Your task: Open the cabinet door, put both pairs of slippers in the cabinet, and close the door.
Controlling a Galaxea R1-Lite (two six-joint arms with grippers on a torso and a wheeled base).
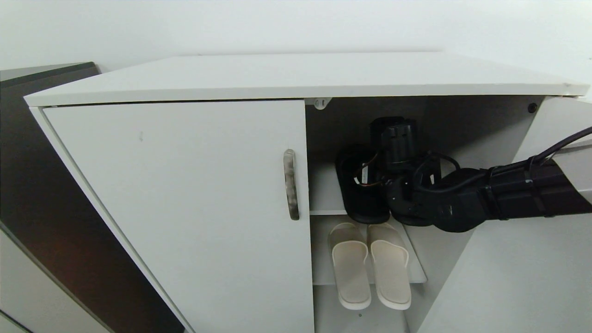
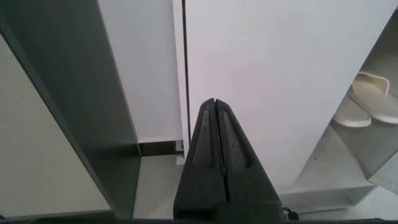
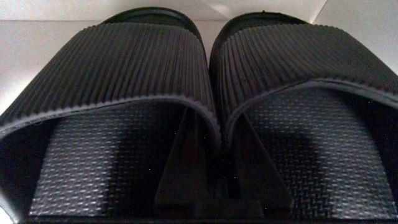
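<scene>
The white cabinet has its right door swung open and its left door closed. A pair of white slippers lies side by side on the lower shelf, also seen as white slippers in the left wrist view. The black slippers are at the upper shelf, with my right arm reaching in to them. My right gripper is shut on the adjoining inner walls of the black slippers, one finger inside each. My left gripper is shut on nothing, low in front of the closed door.
The closed door carries a metal handle at its right edge. A dark panel stands left of the cabinet. The open door hangs close along the right arm. A white wall is behind the cabinet.
</scene>
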